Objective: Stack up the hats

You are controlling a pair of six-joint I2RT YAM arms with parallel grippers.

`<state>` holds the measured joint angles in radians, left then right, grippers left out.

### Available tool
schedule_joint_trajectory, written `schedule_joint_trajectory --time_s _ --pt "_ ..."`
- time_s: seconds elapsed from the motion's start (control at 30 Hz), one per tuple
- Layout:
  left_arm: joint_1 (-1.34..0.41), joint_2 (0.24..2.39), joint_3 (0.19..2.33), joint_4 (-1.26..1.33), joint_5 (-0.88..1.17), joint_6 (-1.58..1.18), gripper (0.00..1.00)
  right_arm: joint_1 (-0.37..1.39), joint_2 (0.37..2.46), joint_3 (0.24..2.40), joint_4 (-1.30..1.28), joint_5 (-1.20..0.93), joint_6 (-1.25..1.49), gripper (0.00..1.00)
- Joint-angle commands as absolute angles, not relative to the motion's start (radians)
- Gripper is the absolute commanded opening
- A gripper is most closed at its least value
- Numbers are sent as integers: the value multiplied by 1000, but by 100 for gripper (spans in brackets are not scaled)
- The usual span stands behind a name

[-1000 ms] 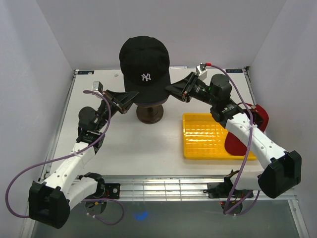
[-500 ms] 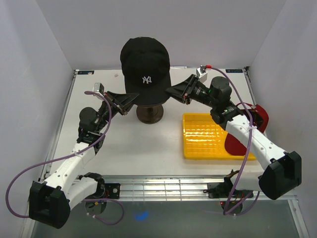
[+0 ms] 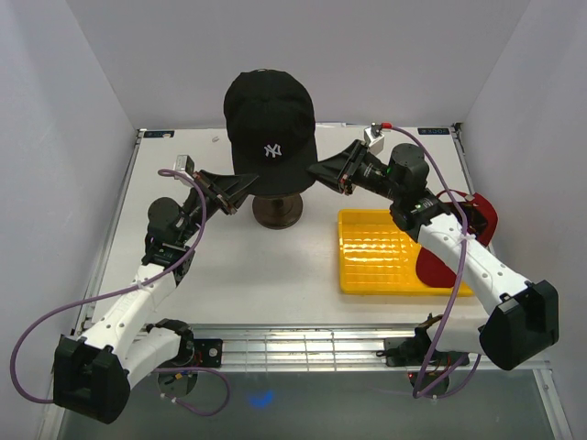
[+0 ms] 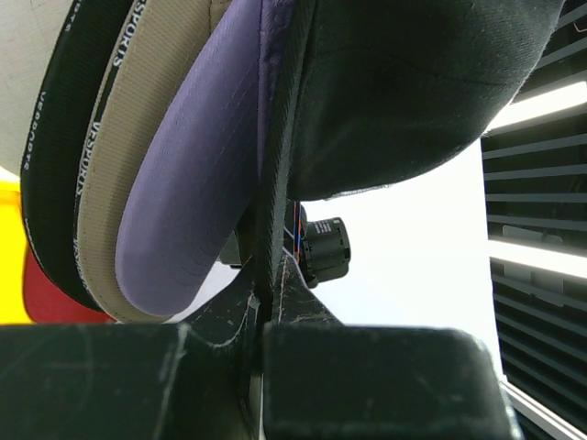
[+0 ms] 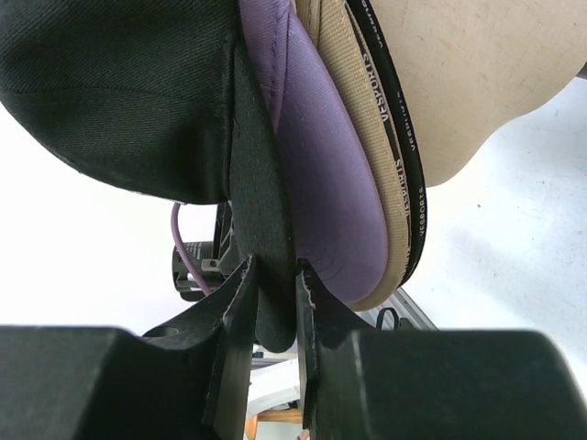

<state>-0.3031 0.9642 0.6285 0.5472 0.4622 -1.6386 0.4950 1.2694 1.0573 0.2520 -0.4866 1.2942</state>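
Holding the black cap (image 3: 270, 128) by its edge, left pincer (image 4: 266, 307) & right pincer (image 5: 272, 275) are each clamped on it; we see it over lavender cap (image 4: 183, 211) & tan cap (image 4: 119, 156) on mannequin head (image 5: 477, 82).

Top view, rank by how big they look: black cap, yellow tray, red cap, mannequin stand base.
1. yellow tray and black cap: about alike. The cap sits higher, nearer the camera, so I won't rank them.
2. red cap, partly hidden by the right arm.
3. stand base.
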Motion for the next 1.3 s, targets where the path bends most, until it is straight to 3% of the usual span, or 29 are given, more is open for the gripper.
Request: schedule_joint_trajectory --time_s 0.0,0.4,0.53,0.83,1.27 --pt "-305 948 598 385 571 -1628 0 457 1262 1058 224 -408 1246 20" --pt "-295 937 664 333 577 -1591 40 457 1269 1106 184 -394 1235 20" --pt "-288 924 670 315 575 -1583 46 456 1275 1118 176 -393 1233 20" --pt "-272 908 695 279 581 -1562 50 457 1278 1134 158 -390 1230 20" --pt "-264 894 710 261 587 -1563 50 459 1252 1148 54 -344 1169 43"
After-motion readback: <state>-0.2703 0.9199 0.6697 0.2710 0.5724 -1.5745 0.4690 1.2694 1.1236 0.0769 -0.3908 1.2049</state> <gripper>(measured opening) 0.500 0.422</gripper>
